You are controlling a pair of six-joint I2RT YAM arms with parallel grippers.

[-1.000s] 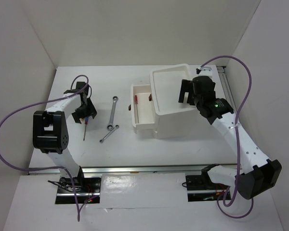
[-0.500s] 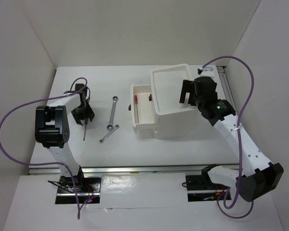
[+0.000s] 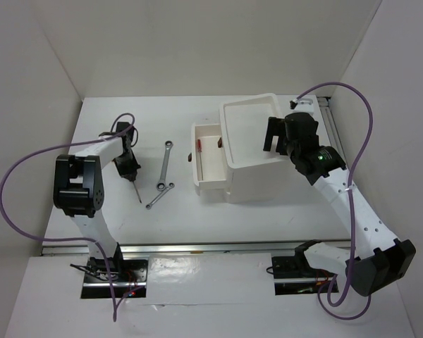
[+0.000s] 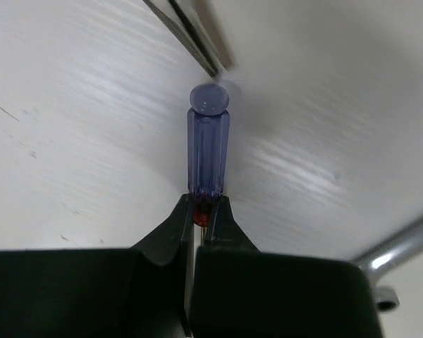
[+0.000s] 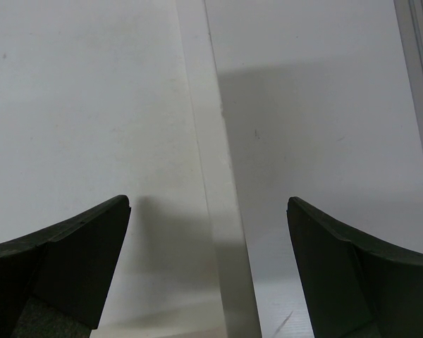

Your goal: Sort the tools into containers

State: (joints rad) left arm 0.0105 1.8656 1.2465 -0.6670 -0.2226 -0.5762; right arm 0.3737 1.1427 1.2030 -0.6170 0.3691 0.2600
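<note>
My left gripper is shut on a thin screwdriver, pinching it at the red collar just below the translucent blue-violet handle. The handle points away over the white table. A long silver wrench and a short one lie just right of it. The white container unit stands at centre right, its drawer pulled out with a red-handled screwdriver inside. My right gripper hangs open over the top tray, with nothing between its fingers.
The tray's rim runs between my right fingers. In the left wrist view, tweezer tips show at top and wrench parts at lower right. White walls enclose the table on three sides; a metal rail borders the near edge.
My left gripper has closed on the screwdriver, which has swung from pointing down-left to down-right. The left wrist shifted slightly right. The right arm has barely moved.
</note>
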